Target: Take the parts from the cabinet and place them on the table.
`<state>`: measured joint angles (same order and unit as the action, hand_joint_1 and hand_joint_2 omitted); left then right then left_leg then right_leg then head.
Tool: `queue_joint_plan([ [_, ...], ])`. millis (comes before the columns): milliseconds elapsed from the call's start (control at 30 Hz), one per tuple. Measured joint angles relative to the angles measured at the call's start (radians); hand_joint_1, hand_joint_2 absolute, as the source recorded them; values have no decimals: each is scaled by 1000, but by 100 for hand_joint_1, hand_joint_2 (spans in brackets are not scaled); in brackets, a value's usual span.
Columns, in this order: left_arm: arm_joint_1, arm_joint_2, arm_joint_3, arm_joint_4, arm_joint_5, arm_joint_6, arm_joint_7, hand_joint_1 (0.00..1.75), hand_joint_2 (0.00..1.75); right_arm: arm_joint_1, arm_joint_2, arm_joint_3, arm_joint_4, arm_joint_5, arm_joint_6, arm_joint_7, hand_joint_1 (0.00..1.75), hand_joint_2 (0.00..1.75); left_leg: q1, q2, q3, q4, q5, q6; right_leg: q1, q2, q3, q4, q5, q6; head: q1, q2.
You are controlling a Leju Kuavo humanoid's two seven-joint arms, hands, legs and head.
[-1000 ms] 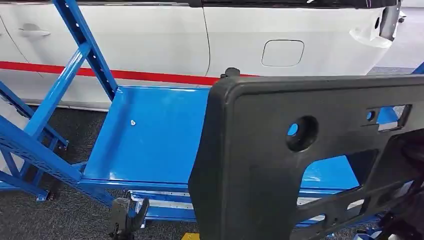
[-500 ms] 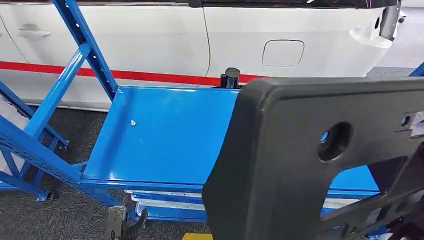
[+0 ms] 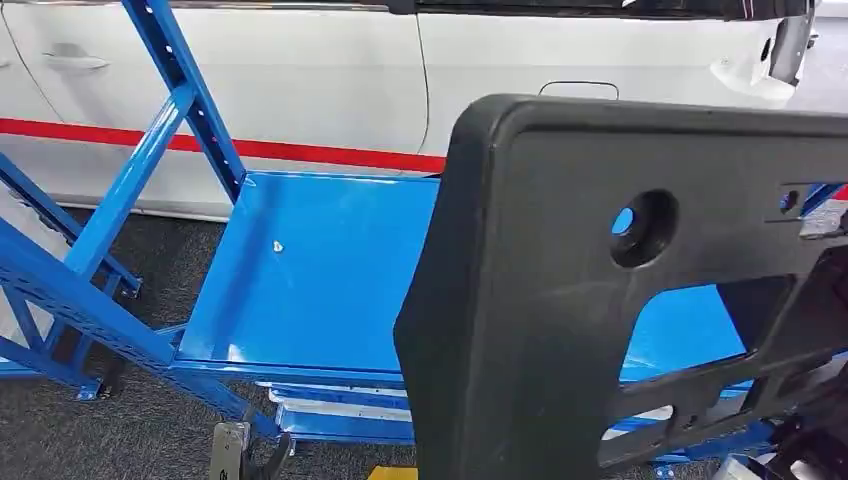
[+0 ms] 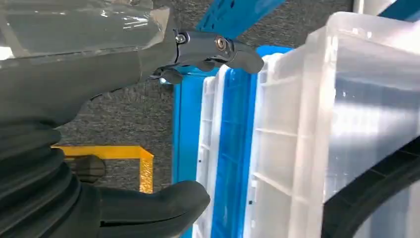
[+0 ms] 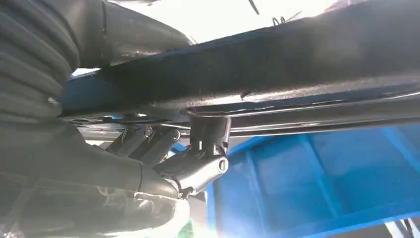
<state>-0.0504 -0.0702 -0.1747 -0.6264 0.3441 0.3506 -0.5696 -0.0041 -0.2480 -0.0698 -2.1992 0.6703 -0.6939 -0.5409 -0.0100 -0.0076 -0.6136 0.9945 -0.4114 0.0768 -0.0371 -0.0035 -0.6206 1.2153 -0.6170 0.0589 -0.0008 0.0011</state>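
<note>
The large black plastic panel [image 3: 560, 330] stood upright above the blue cabinet shelf [image 3: 310, 280], clear of it. The right robot hand [image 5: 163, 168] gripped a bar along its lower edge. It looked rigid, light but bulky, best held by its ribs. The left robot hand [image 4: 148, 124] hung with fingers apart, holding nothing.
</note>
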Motion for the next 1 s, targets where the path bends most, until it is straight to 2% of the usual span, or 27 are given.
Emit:
queue_joint_plan([
  [33,0,0,0,1,0,2,2,0,175,0,0,3,5,5,0,2,169,175,-2,0,-2,0,1,1,3,1,-36,73,-20,1,0,0],
  [67,1,0,0,2,0,5,6,0,175,0,1,6,10,11,0,4,169,175,-4,-1,-2,1,1,1,3,1,-48,93,-16,6,0,0],
  [100,1,0,0,3,-2,7,11,0,175,-1,2,8,14,16,0,5,169,175,-4,-2,-2,1,1,0,3,1,-34,65,4,14,-1,0],
  [133,1,0,0,3,-3,8,13,0,175,-2,2,11,18,18,0,7,169,175,-4,-2,-2,2,2,-1,3,1,3,-10,40,25,0,0],
  [167,1,0,0,3,-7,9,14,0,175,-6,2,13,21,18,0,10,169,175,-2,-3,-2,4,4,-4,2,1,59,-120,81,34,0,0],
  [200,0,0,0,3,-10,10,15,0,175,-10,2,15,23,19,0,11,169,175,-3,-3,-3,7,4,-9,1,0,107,-211,105,36,1,0],
  [233,1,1,0,3,-10,10,16,0,175,-12,2,17,27,19,0,11,169,175,-6,-5,-6,8,6,-16,8,5,118,-211,111,20,0,0],
  [267,0,2,0,3,-11,10,16,0,175,-12,3,18,28,19,0,13,169,175,-8,-6,-6,10,8,-22,16,7,107,-207,123,14,0,0],
  [300,0,2,0,3,-12,10,17,0,175,-16,3,18,31,19,0,13,169,175,-9,-6,-9,17,9,-27,15,8,105,-215,116,3,2,0],
  [333,0,2,0,3,-12,11,18,0,175,-16,5,20,34,19,0,13,169,175,-9,-7,-11,14,13,-33,17,9,101,-211,116,1,-2,0],
  [367,1,4,0,3,-12,11,19,0,175,-17,6,21,36,20,0,13,169,175,-9,-9,-16,16,16,-39,2,8,96,-214,123,-11,-1,0],
  [400,2,5,0,3,-13,11,19,0,175,-21,6,22,37,21,0,15,169,175,-3,-9,-24,30,-10,-43,-3,5,93,-215,129,-20,-1,0],
  [433,2,6,0,3,-16,11,19,0,175,-23,7,24,40,23,0,21,169,175,-2,-5,-39,70,-50,-51,-2,4,87,-215,135,-33,-5,0],
  [500,3,7,0,3,-19,11,23,0,175,-26,11,34,44,29,0,32,169,175,7,-2,-100,232,-148,-67,0,0,73,-214,143,-42,-8,0],
  [533,5,7,0,3,-20,11,27,0,175,-26,14,36,47,30,0,33,169,175,10,-1,-121,298,-177,-72,2,-1,67,-214,147,-42,-8,0],
  [567,7,7,0,3,-20,11,28,0,175,-27,16,38,50,31,0,35,169,175,14,0,-127,330,-184,-76,2,-2,62,-213,151,-42,-8,0],
  [600,10,8,1,3,-20,11,29,0,175,-27,18,40,54,33,0,37,169,175,18,0,-108,314,-168,-77,2,-2,59,-213,154,-38,-8,0],
  [633,11,8,1,3,-20,11,28,0,175,-27,19,42,57,33,0,38,169,175,21,2,-69,259,-138,-78,1,-2,57,-212,156,-35,-8,0],
  [667,11,10,1,3,-20,11,28,0,175,-27,20,44,58,33,0,38,169,175,24,4,-6,161,-97,-78,0,-2,57,-211,158,-32,-8,0],
  [700,10,11,1,2,-21,11,28,0,175,-28,21,45,59,32,0,38,169,175,26,5,57,63,-70,-76,0,-2,57,-209,159,-29,-8,0],
  [733,9,11,1,2,-21,11,28,0,175,-29,22,45,59,32,0,38,169,175,24,3,87,14,-91,-74,4,-2,54,-209,162,-25,-8,0],
  [767,10,11,1,2,-21,11,28,0,175,-32,23,45,59,32,0,38,169,175,17,0,79,22,-73,-65,7,-2,52,-210,166,-19,-6,0],
  [833,11,12,2,1,-24,12,29,0,175,-34,24,48,62,32,0,39,169,175,12,0,70,21,-75,-57,8,-2,49,-212,174,-6,-7,0],
  [867,11,12,3,0,-29,13,29,0,175,-33,25,49,64,32,0,39,169,175,12,0,67,15,-68,-47,7,-2,49,-218,180,4,-6,0],
  [900,10,13,5,-1,-32,15,29,0,175,-32,26,50,66,29,0,38,169,175,20,4,66,4,-55,-30,11,-3,42,-212,176,8,-5,0],
  [933,10,13,6,-3,-34,19,29,0,175,-29,27,51,70,27,0,33,169,175,16,4,59,2,-49,-23,9,-1,24,-182,147,0,-5,0],
  [1000,12,13,14,-7,-38,27,26,0,175,-29,30,54,78,26,0,26,169,175,13,6,43,3,-37,-13,9,0,-33,-40,65,-18,0,0],
])
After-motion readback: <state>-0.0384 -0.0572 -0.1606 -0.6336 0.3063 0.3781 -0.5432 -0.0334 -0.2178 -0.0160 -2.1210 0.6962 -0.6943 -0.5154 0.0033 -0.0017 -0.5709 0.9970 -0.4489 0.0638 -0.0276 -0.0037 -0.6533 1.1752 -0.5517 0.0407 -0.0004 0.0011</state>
